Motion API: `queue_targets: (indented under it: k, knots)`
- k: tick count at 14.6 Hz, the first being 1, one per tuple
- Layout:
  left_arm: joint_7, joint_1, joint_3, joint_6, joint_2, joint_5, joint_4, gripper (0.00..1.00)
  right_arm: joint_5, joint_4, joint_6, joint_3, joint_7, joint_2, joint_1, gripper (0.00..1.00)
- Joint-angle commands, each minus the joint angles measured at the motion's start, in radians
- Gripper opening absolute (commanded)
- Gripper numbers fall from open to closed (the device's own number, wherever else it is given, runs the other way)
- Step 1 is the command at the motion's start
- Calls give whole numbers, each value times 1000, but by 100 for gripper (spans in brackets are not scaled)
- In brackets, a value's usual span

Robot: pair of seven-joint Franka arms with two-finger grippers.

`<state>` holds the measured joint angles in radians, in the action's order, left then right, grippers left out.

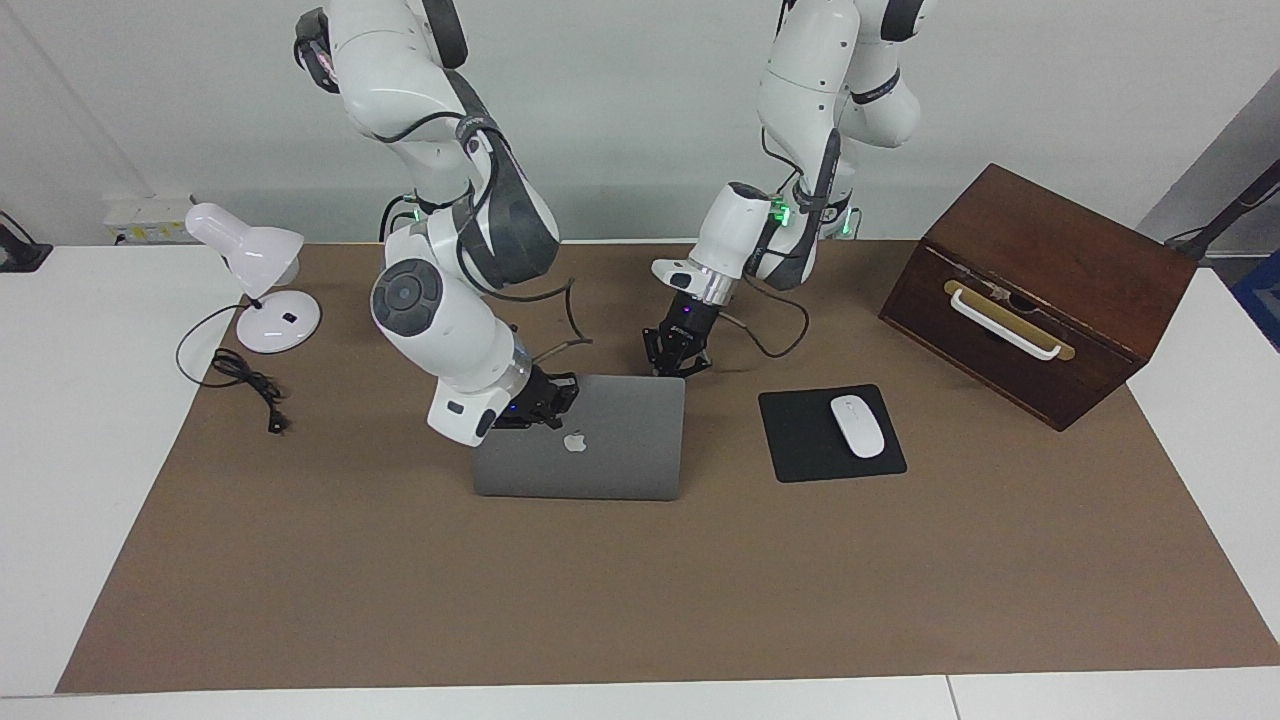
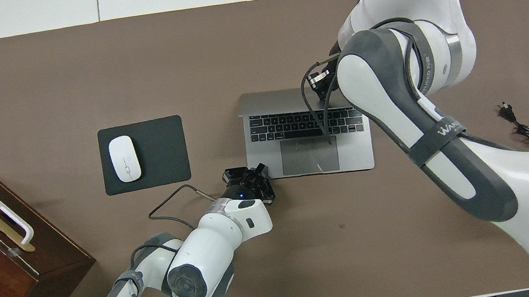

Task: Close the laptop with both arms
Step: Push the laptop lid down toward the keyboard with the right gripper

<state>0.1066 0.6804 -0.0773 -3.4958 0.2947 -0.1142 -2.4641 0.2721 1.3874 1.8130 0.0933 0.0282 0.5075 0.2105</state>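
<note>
The silver-grey laptop [image 1: 610, 465] stands open in the middle of the brown mat, its lid with the white apple logo tilted up; in the overhead view its keyboard and base [image 2: 359, 153] show. My right gripper [image 1: 545, 402] is at the lid's top edge, toward the right arm's end, and it shows in the overhead view [image 2: 320, 83] at that edge. My left gripper [image 1: 676, 362] is low beside the corner of the laptop's base nearest the robots, toward the left arm's end, fingers apart and empty; it also shows in the overhead view [image 2: 248, 175].
A black mouse pad [image 1: 800, 445] with a white mouse [image 1: 858, 426] lies beside the laptop toward the left arm's end. A brown wooden box [image 1: 1050, 260] with a white handle stands at that end. A white desk lamp [image 1: 255, 262] and its cable [image 1: 250, 385] are at the right arm's end.
</note>
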Motion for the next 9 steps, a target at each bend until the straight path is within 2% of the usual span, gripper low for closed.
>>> queue_targets:
  k: [1,5,9]
  knots:
    - [22,-21,10,-9,77,22,20,0,21,80,41,6,-16,-46,-5,0]
    - [22,-22,10,-9,77,22,19,0,19,168,86,6,-16,-82,-5,0]
    - [24,-22,10,-9,77,22,19,0,21,180,86,6,-16,-89,-5,0]
